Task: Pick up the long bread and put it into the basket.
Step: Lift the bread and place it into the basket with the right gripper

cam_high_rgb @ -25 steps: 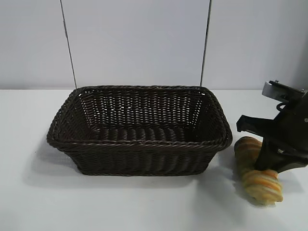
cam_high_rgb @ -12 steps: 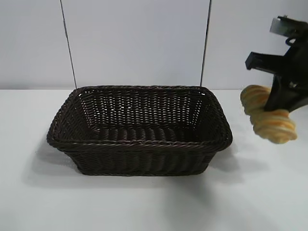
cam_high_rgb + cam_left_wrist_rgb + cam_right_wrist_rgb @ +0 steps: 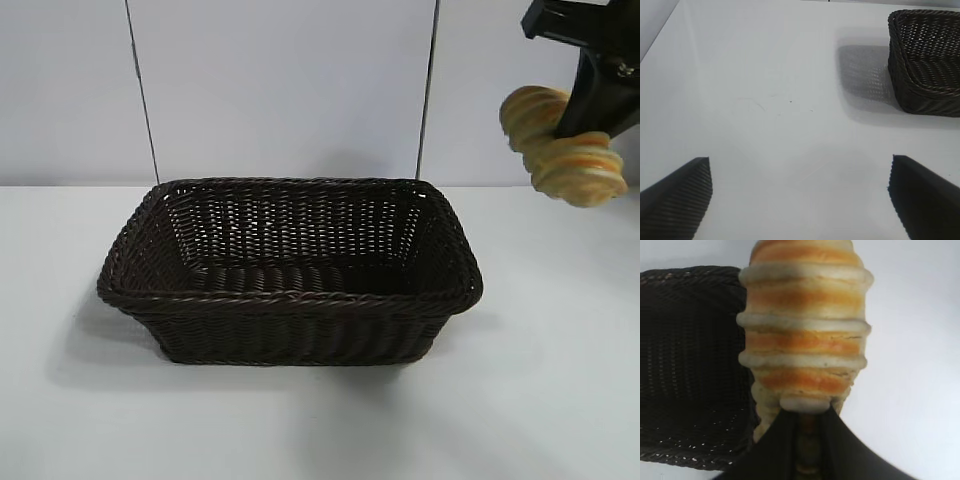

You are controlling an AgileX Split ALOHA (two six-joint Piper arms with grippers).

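White table [image 3: 300, 420] under basket [image 3: 290, 272]; right gripper [image 3: 590, 100] clamping long bread [image 3: 562, 148] aloft; left gripper [image 3: 800, 195] spread wide.

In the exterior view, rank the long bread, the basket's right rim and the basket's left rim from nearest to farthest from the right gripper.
1. long bread: clamped in the right gripper, upper right.
2. basket's right rim: below, toward the middle.
3. basket's left rim: far side of the basket.

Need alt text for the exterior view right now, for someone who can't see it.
The right gripper holds the long bread in the air, above and to the right of the dark wicker basket on the white table. Nothing shows inside the basket.
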